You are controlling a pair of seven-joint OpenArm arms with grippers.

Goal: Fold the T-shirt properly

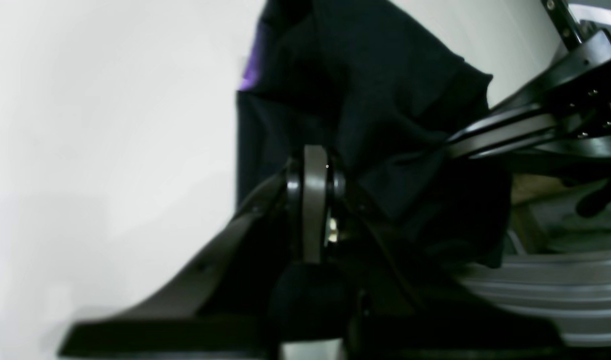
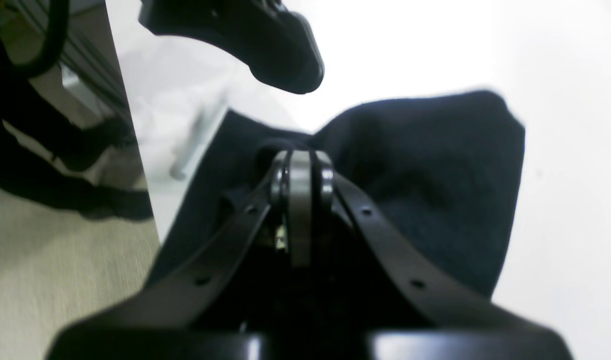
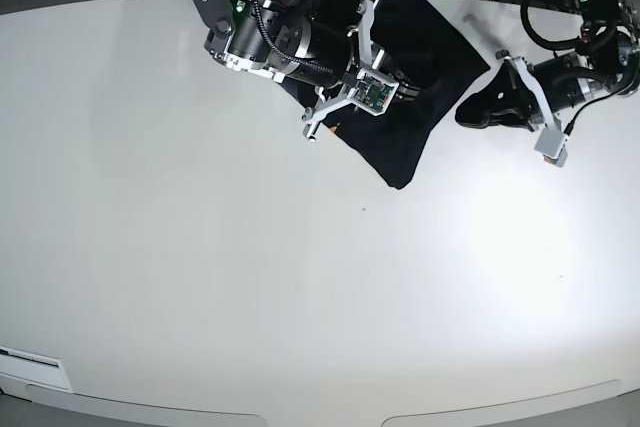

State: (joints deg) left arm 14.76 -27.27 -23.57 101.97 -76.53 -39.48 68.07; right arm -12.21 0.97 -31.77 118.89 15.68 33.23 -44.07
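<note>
The black T-shirt (image 3: 440,57) lies bunched at the table's back edge in the base view. My right gripper (image 3: 395,87) sits in the middle of the cloth. In the right wrist view the T-shirt (image 2: 435,165) rises in a tent to the gripper's nose, so it looks shut on it, though the fingertips are hidden. My left gripper (image 3: 482,107) is at the shirt's right corner. In the left wrist view the T-shirt (image 1: 375,75) lies behind its bare nose. A purple neck patch (image 1: 250,70) shows there. Only a bit of the orange-red print is in view.
The white table (image 3: 250,277) stretches wide in front of both arms. Its back edge (image 2: 135,150) runs close beside the right gripper, with floor beyond. Aluminium rails (image 1: 535,285) and the right arm (image 1: 575,85) are close to the left gripper. Cables hang behind the table.
</note>
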